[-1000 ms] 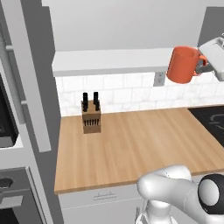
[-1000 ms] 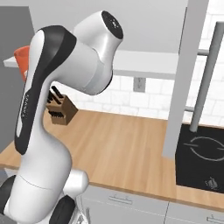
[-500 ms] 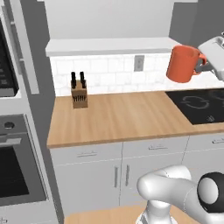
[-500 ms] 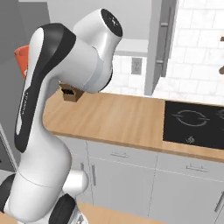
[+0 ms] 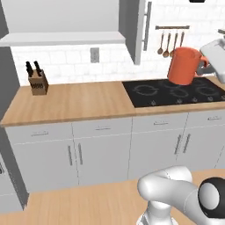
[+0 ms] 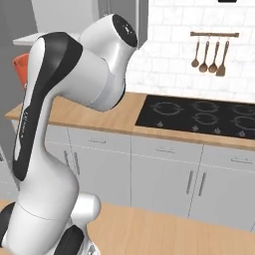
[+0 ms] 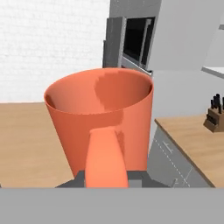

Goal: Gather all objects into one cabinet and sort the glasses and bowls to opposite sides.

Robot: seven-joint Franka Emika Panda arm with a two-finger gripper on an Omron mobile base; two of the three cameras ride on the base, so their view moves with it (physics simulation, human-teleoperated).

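Note:
The orange mug (image 5: 183,66) hangs in the air above the hob, at the right of the left base view, with my gripper (image 5: 203,67) shut on its handle. In the hand view the orange mug (image 7: 100,116) stands upright and looks empty, its handle (image 7: 106,157) between my gripper's (image 7: 107,178) dark tips. A sliver of the orange mug (image 6: 22,69) peeks out left of my arm in the right base view. The grey wall cabinet's slab door (image 5: 134,30) with its long bar handle (image 5: 148,25) stands ajar beside a white shelf (image 5: 61,38).
A black hob (image 5: 176,92) is set into the wooden counter (image 5: 74,101), with a knife block (image 5: 37,81) at its left end. Wooden utensils (image 5: 171,41) hang on the tiled wall. Pale grey base units (image 5: 101,149) stand below. A built-in oven column (image 7: 135,41) shows behind the mug.
The whole picture has shifted: the base has backed away and moved right, bringing the hob and base units into view. The orange mug stays held in the shut gripper.

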